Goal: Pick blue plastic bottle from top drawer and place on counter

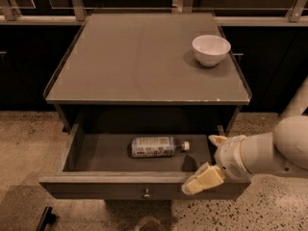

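Across seven to five o'clock, below the counter [134, 61]: top drawer [96, 178] standing pulled out, round knob [147, 193] at its front centre. Near six o'clock on the drawer floor, blue plastic bottle [154, 147] lying on its side, white cap [185, 146] pointing to three o'clock. At four o'clock, gripper [202, 163] over the drawer's right front corner, fingers [204, 179] spread and holding nothing, near the cap but apart from it; up at one o'clock, white bowl [211, 49] on the counter.
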